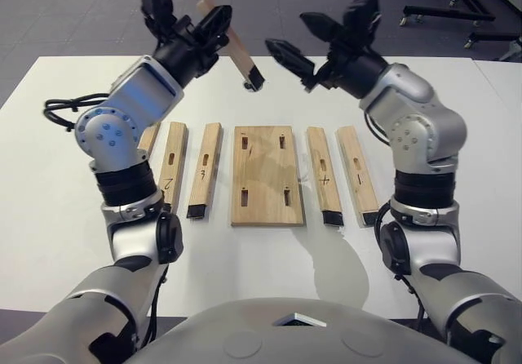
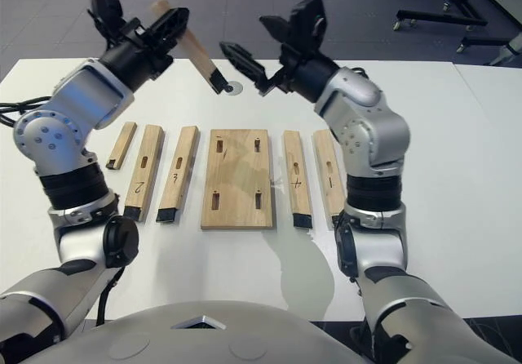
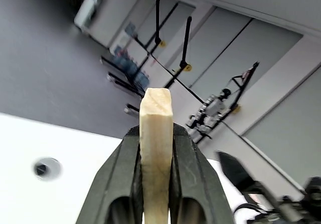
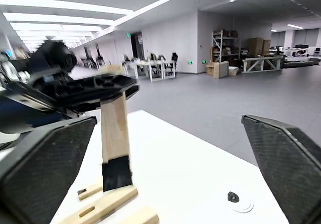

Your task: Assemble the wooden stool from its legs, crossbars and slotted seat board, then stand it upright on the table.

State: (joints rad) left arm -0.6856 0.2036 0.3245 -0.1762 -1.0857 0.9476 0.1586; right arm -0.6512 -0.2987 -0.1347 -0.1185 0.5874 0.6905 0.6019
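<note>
Wooden crossbar (image 1: 241, 54), black-tipped, sits clamped in the left gripper (image 1: 214, 23), held in the air beyond the seat board (image 1: 267, 176). Just right of it hangs the right gripper (image 1: 298, 39), jaws spread wide. The legs (image 1: 204, 168) lie flat on the table (image 1: 49, 176), two each side of the board, a short crossbar (image 2: 122, 145) farthest left.
</note>
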